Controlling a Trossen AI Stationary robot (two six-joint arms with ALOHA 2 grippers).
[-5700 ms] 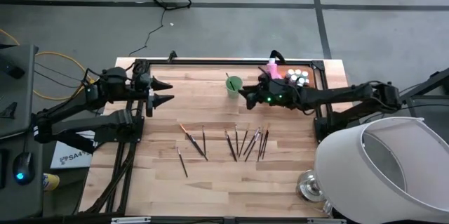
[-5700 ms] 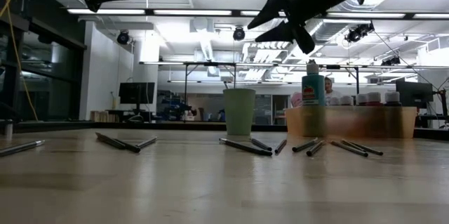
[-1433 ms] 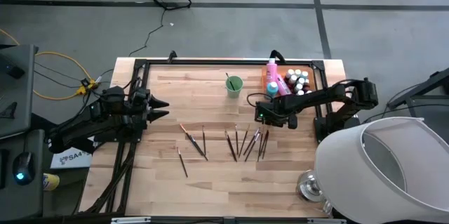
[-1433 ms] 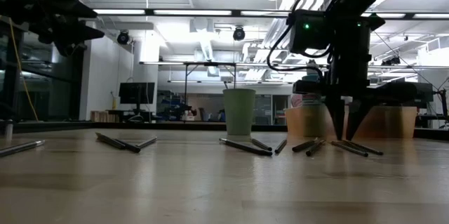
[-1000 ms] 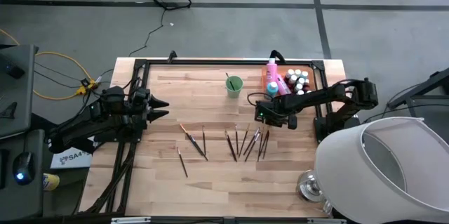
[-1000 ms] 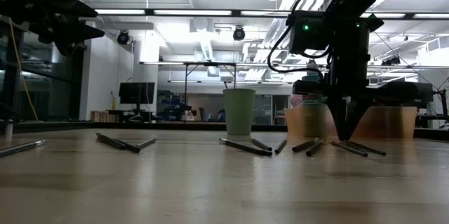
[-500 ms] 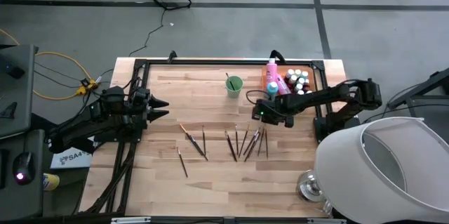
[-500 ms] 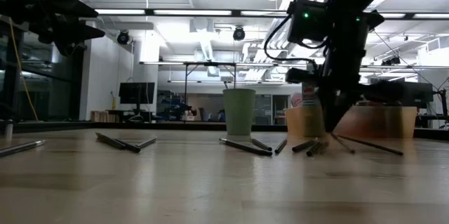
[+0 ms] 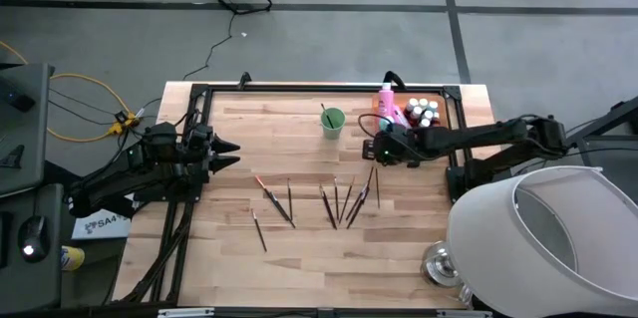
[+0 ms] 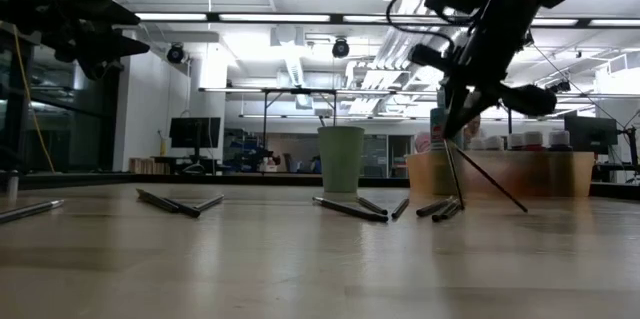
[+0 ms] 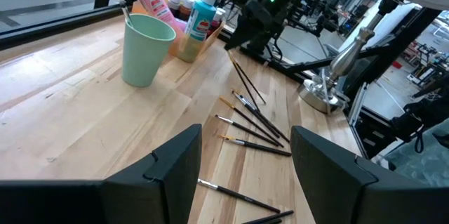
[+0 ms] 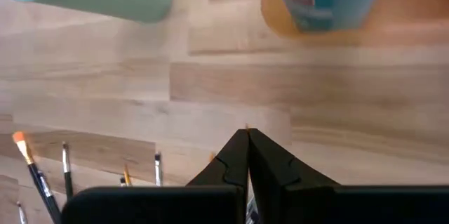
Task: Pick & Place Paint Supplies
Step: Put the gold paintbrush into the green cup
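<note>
- Right gripper (image 9: pixel 377 151) sat above the table at about 1 o'clock of table centre, fingers pressed together, pinching two thin brushes (image 10: pixel 470 174) at their top ends.
- In the low view both held brushes hung down from the fingers, splayed: one near vertical, the other slanting off toward the picture's right; lower tips at or just above the tabletop, can't tell if touching.
- In the high view the held pair (image 9: pixel 375 180) ran roughly 12-to-6 below the gripper.
- Loose brushes (image 9: pixel 339 203) lay flat just at 7 o'clock of the gripper, long axes mostly 12-to-6, some tilted and crossing.
- Second loose group (image 9: pixel 274 200) farther toward 8 o'clock, tilted 11-to-5; one short brush (image 9: pixel 258 229) apart, nearest the front edge.
- Light green cup (image 9: pixel 332 121) stood upright at 10 o'clock of the gripper, one brush inside, leaning.
- Orange tray (image 10: pixel 500 173) at 1 o'clock of the gripper held a teal bottle (image 11: pixel 201 18), pink bottle (image 9: pixel 388 105) and small pale-capped bottles (image 9: pixel 424 113), all upright but the pink, which leaned.
- Left gripper (image 9: pixel 231 154) waited at 9 o'clock, over the table's left side, fingers spread, empty.
</note>
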